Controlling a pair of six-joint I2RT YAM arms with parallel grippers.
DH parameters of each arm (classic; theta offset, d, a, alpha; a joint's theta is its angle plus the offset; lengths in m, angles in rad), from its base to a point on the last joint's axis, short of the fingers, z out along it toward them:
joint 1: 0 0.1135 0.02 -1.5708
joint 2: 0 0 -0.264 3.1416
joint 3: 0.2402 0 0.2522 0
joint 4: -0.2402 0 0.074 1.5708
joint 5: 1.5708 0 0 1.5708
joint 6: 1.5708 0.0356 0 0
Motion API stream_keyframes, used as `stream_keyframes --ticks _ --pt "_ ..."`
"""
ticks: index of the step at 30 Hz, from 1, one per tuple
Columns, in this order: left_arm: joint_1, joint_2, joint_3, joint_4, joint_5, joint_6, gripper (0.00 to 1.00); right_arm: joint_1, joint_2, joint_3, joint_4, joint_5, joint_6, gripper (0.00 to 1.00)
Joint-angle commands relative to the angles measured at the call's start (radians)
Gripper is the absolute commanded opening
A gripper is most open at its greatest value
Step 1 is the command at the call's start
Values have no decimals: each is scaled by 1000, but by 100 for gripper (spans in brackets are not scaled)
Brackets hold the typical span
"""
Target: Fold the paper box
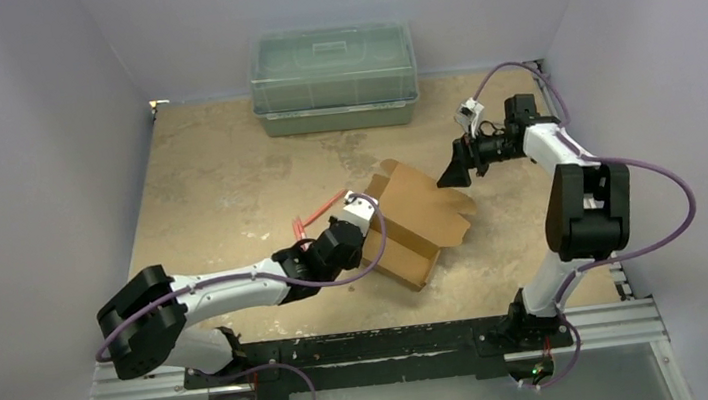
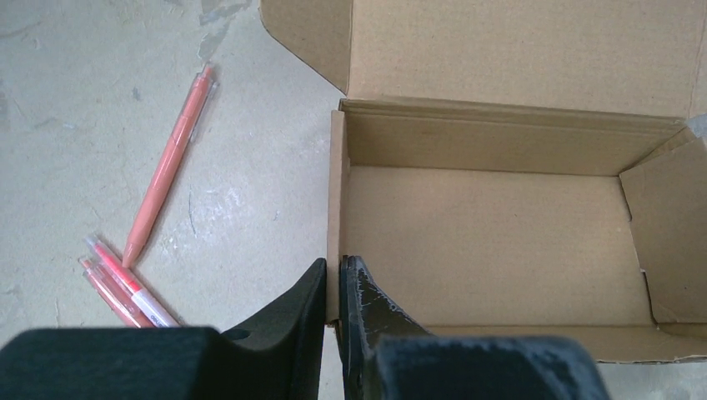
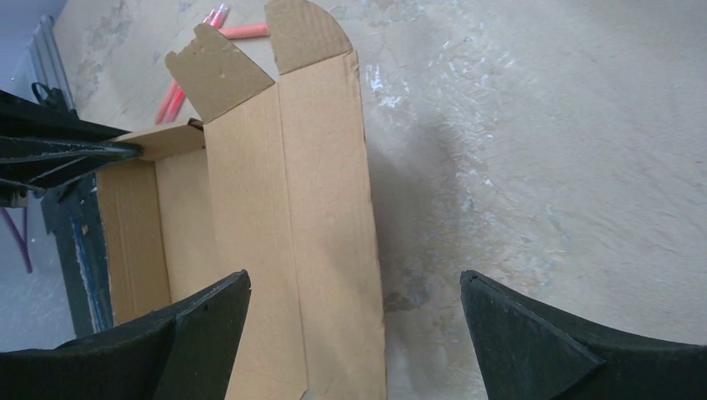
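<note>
The paper box [image 1: 420, 221] is lying on the surface [image 1: 226, 174] between the two arms. It is partly formed, its tray standing open upward and its lid panel [image 3: 321, 208] laid back flat.

The left end effector [image 2: 333, 271] is being kept pressed together on a short side wall of the paper box, and the thin cardboard edge is being pinched between its fingers [image 2: 367, 308]. In the left wrist view the wall is seen running straight into the narrow gap between them. Directly ahead of this end effector the open inside of the tray is lying, and the lid panel with a rounded corner flap is lying beyond that. Off to one side of it, an orange pen [image 2: 169, 171] is resting on the surface. A small bunch of pink pens [image 2: 125, 292] is lying closer to the end effector, and all of the pens are apart from the box.

The right end effector [image 3: 354, 283] is being held spread wide above the surface, with nothing being gripped. The lid panel is lying beneath one of its fingers, and bare surface is showing beneath the other. In the top view it is hanging at the box's far edge, and whether it is touching the cardboard cannot be told.

A green bin [image 1: 333, 77] with its lid on is standing at the back of the surface, well beyond both end effectors.
</note>
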Motion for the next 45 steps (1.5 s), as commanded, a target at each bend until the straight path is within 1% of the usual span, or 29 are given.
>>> stream_keyframes --ticks 1,5,11,13,16,18,24,26,27,30,34,36,38,40,43,45 --pt "-26 -42 -17 66 -39 57 10 16 3 23 -17 -40 -1 99" --pt "-39 -49 -26 80 -51 75 9 16 12 4 16 -28 19 99" --pt "-69 -76 -53 118 -87 102 8 17 37 -1 -13 -61 -1 99" --pt "-78 -84 -61 136 -96 113 8 19 57 1 -49 -87 -33 99" --pt "-90 -88 -70 158 -115 129 8 24 97 21 -177 -153 -134 98" --pt "-96 -86 -75 170 -122 136 7 28 130 51 -291 -195 -242 93" --pt "-109 -83 -85 198 -143 147 7 45 214 128 -589 -271 -543 75" --pt "-109 -79 -87 204 -148 151 7 45 231 154 -707 -297 -663 67" --pt "-109 -76 -88 208 -149 154 7 45 233 160 -725 -307 -682 60" --pt "-109 -62 -88 221 -154 161 7 48 214 154 -725 -303 -698 45" --pt "-109 -30 -83 251 -152 163 8 48 201 153 -723 -299 -696 20" --pt "-109 -8 -78 263 -148 160 8 48 195 151 -717 -293 -690 11" --pt "-110 22 -76 275 -144 152 9 48 182 144 -681 -278 -651 1" --pt "-108 56 -73 285 -143 142 11 49 152 121 -596 -251 -565 0" --pt "-107 119 -62 286 -132 126 13 59 73 62 -388 -179 -371 0" --pt "-107 148 -52 280 -128 107 15 73 1 11 -253 -127 -274 0"
